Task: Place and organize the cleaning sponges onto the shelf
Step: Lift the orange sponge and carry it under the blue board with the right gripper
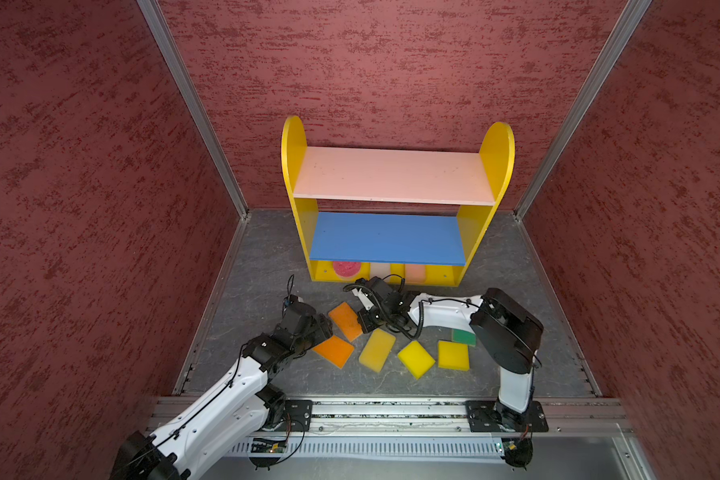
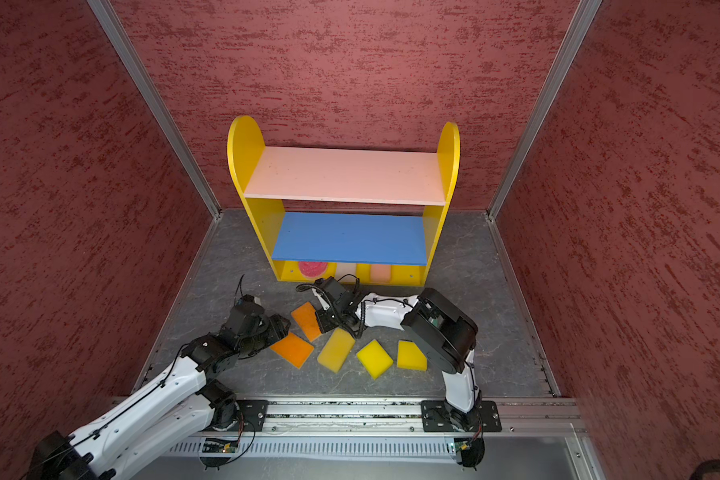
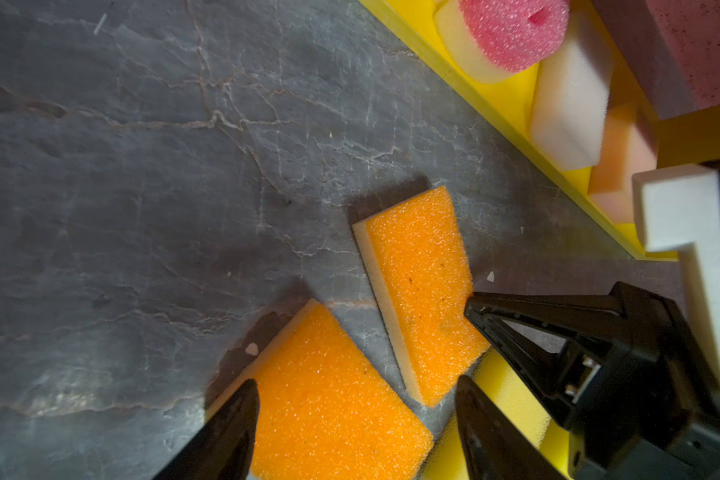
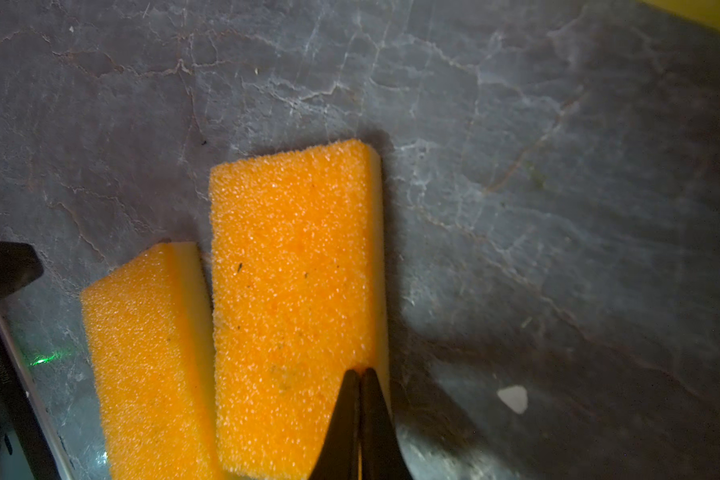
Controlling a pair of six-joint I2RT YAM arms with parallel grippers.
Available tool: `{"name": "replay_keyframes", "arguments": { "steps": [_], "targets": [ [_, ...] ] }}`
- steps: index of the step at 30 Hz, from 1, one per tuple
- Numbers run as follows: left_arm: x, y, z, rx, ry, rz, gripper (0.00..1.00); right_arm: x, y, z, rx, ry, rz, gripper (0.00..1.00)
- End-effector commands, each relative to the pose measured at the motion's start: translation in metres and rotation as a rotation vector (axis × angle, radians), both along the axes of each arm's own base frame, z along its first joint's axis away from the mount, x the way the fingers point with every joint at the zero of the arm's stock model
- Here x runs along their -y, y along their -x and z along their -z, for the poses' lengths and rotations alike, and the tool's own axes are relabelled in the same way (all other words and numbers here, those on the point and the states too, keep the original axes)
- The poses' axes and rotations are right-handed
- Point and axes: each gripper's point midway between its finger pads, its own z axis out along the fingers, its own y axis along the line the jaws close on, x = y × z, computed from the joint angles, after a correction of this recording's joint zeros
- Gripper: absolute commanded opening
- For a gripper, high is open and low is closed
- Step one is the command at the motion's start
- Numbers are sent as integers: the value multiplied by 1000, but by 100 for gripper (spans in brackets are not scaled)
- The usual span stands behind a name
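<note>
Elbow folded — right gripper (image 4: 359,372) closed.

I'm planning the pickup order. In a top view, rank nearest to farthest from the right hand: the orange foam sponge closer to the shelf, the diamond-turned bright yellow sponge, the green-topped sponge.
From the right hand:
1. Orange rectangular foam sponge, nearer the shelf: right at the hand.
2. Bright yellow foam sponge, turned diamond-wise: front middle.
3. Green-topped foam sponge: far right.
</note>
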Motion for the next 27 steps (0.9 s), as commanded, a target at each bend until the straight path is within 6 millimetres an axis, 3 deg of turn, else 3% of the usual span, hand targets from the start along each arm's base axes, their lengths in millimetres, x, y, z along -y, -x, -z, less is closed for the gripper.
{"name": "replay_keyframes", "arguments": {
  "steps": [1, 6, 15, 19, 27],
  "targets": [
    [7, -15, -26, 76, 22, 33, 74, 4, -15, -29, 69, -20, 41, 0],
    [8, -29, -56, 148, 16, 40, 74, 4, -26, -86, 149, -99, 86, 0],
    [-15, -38, -120, 352, -3, -43, 75, 8, -62, -173, 291, -221, 280, 0],
    [-23, -39, -132, 403, -15, -60, 77, 9, -89, -186, 313, -211, 365, 0],
    [-29, -40, -131, 395, -11, -72, 79, 1, -146, -199, 306, -297, 529, 0]
  ]
}}
